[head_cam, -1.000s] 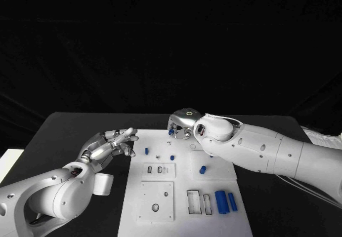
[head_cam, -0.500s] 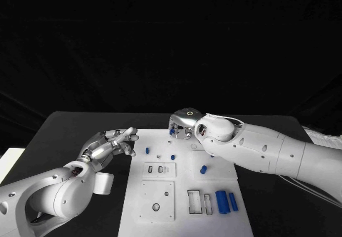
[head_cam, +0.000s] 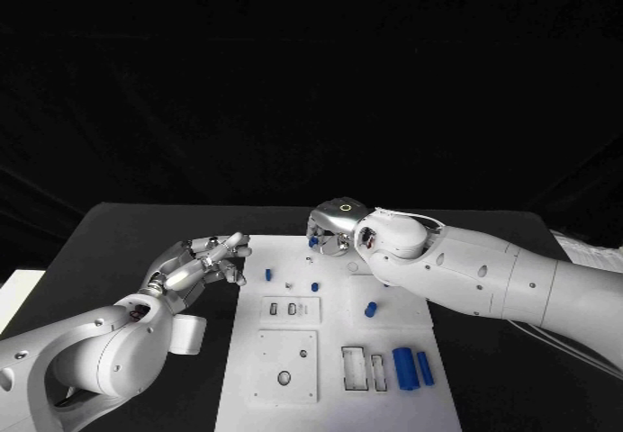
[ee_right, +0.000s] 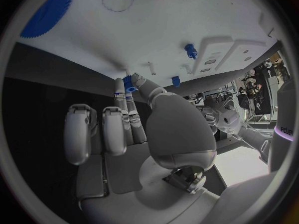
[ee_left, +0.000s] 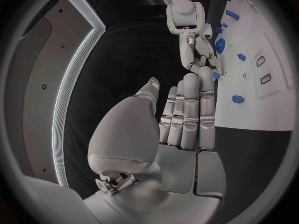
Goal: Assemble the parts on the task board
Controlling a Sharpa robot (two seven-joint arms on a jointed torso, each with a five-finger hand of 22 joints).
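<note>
now the right hand [head_cam: 332, 229] pinches a small blue part [ee_right: 129, 83] at the far edge of the task board [head_cam: 390, 315], left hand [head_cam: 208, 261] hovering empty with fingers apart beside it — next, i'd say, let go of that piece where it is.

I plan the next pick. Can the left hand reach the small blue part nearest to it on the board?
Probably yes: the left hand is open beside the task board, and nothing stands between it and the blue part.
</note>
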